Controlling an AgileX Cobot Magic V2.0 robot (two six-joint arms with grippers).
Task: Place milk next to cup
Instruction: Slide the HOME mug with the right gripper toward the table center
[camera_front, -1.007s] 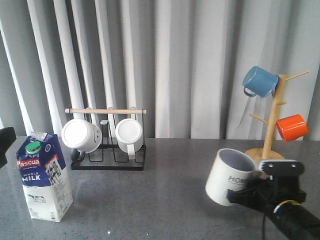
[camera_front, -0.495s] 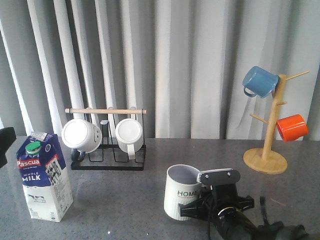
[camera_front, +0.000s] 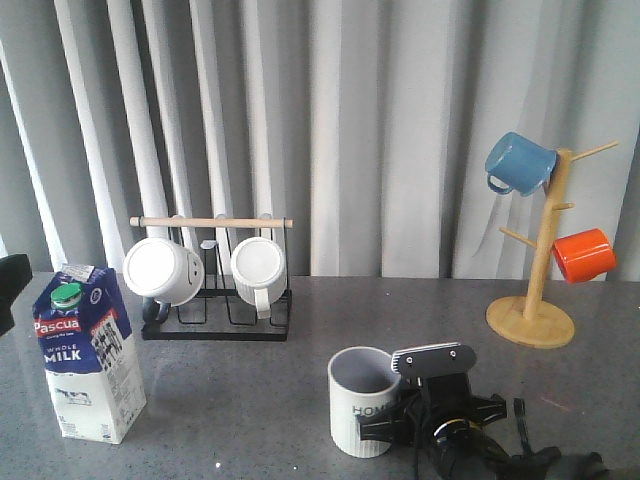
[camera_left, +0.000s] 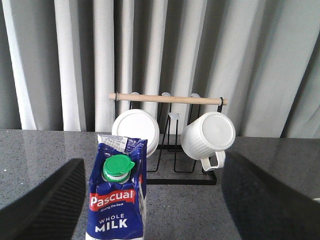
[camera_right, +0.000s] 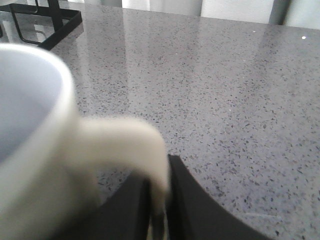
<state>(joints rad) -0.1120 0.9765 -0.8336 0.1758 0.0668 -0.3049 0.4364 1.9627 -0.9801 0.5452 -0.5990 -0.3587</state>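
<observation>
The milk carton (camera_front: 88, 352), blue and white with a green cap, stands upright at the front left of the table. It also shows in the left wrist view (camera_left: 117, 199), between my wide-open left fingers and nearer the one at that view's left edge. My left gripper (camera_left: 155, 200) is open and touches nothing. The ribbed cup (camera_front: 364, 400) with "HOME" on it stands upright at the front centre. My right gripper (camera_front: 405, 418) is opening to let go of the cup's handle (camera_right: 145, 150); the handle is still between its jaws.
A black wire rack (camera_front: 215, 300) with a wooden bar holds two plain white mugs at the back left. A wooden mug tree (camera_front: 535, 290) with a blue mug (camera_front: 520, 163) and an orange mug (camera_front: 584, 255) stands at the back right.
My right gripper carried the cup from the right side to the front centre, turned it from tilted to upright and lowered it onto the table. The milk and left gripper have not moved.
</observation>
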